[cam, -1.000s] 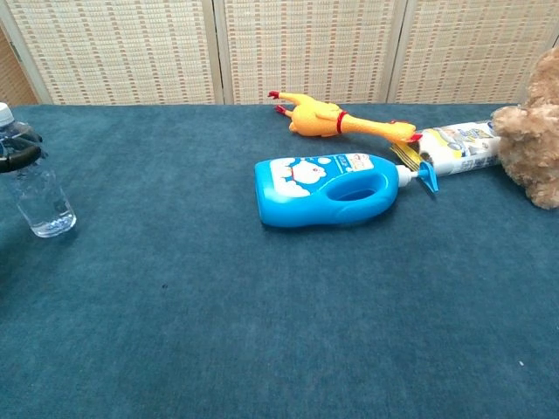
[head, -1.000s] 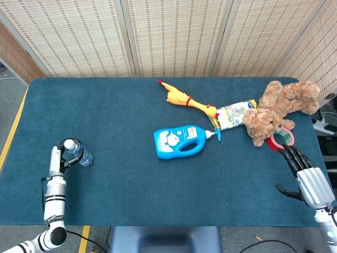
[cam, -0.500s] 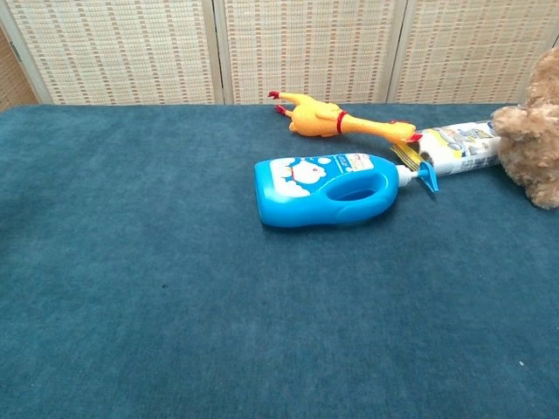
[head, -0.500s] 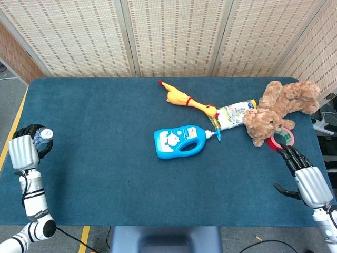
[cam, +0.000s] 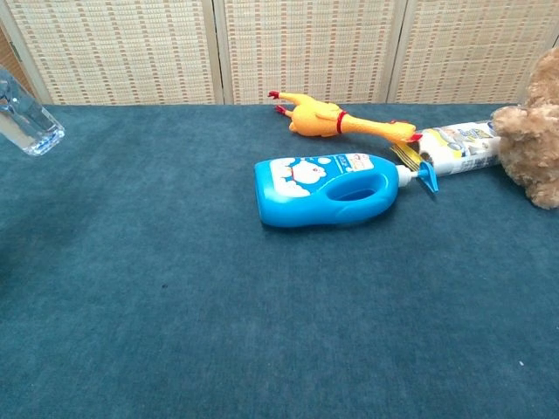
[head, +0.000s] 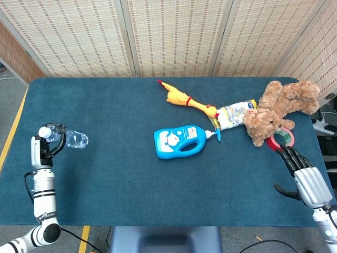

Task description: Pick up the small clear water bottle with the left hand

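Since the frame half a second earlier, the left hand [head: 43, 147] has risen and turned, and the small clear water bottle [head: 73, 139] now lies tipped nearly level in its grip, base toward the middle; nothing else has shifted. The blue surface [head: 116, 174] carries all the other things. A brown teddy bear [head: 278, 109] lies at the right far corner, over the edge of a red tape roll [head: 280, 138]. A blue detergent bottle [head: 180, 141] lies on its side near the middle, nozzle toward the right. Just beyond its nozzle lies a white printed tube [head: 234, 115], touching the bear. A yellow rubber chicken [head: 184, 99] lies farther back, its head end close to the tube. The left hand holds the water bottle around its capped end, lifted clear of the surface at the left side; in the chest view only the bottle's base [cam: 26, 120] shows, at the upper left corner. The right hand [head: 305, 176] hangs still above the surface at the right near edge, fingers spread, holding nothing.
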You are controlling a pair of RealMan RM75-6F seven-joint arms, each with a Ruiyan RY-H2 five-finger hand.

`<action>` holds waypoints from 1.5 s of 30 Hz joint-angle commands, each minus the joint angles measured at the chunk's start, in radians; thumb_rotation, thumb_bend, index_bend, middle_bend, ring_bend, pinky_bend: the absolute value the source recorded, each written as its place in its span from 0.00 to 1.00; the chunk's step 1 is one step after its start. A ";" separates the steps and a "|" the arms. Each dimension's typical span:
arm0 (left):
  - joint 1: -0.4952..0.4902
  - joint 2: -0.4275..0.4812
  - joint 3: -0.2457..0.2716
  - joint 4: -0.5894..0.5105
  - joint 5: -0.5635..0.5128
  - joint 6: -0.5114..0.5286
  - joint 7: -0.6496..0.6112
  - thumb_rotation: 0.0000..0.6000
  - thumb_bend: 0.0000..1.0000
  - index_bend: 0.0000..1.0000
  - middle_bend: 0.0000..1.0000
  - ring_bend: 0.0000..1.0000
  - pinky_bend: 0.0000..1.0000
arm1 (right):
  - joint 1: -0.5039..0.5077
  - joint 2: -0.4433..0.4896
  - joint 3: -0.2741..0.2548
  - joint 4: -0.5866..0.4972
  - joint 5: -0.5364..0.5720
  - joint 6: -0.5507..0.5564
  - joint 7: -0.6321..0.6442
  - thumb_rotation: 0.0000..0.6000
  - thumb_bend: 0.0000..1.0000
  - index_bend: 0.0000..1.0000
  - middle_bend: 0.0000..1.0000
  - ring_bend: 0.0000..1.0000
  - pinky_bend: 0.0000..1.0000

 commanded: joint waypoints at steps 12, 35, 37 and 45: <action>-0.080 -0.167 0.140 0.443 0.153 0.219 0.634 1.00 0.59 0.58 0.69 0.57 0.48 | 0.001 -0.001 -0.002 -0.003 0.002 -0.005 -0.007 1.00 0.11 0.00 0.00 0.00 0.17; 0.005 0.032 0.064 -0.043 -0.006 -0.071 0.111 1.00 0.59 0.59 0.69 0.57 0.50 | 0.005 0.004 -0.003 -0.010 0.010 -0.018 -0.010 1.00 0.12 0.00 0.00 0.00 0.17; -0.002 0.011 0.066 -0.003 -0.017 -0.033 0.221 1.00 0.59 0.59 0.69 0.57 0.50 | 0.006 0.005 -0.004 -0.011 0.011 -0.020 -0.011 1.00 0.12 0.00 0.00 0.00 0.17; -0.053 0.069 -0.016 0.031 0.007 0.026 0.386 1.00 0.59 0.60 0.69 0.57 0.50 | 0.004 0.010 -0.005 -0.010 0.006 -0.013 0.001 1.00 0.11 0.00 0.00 0.00 0.17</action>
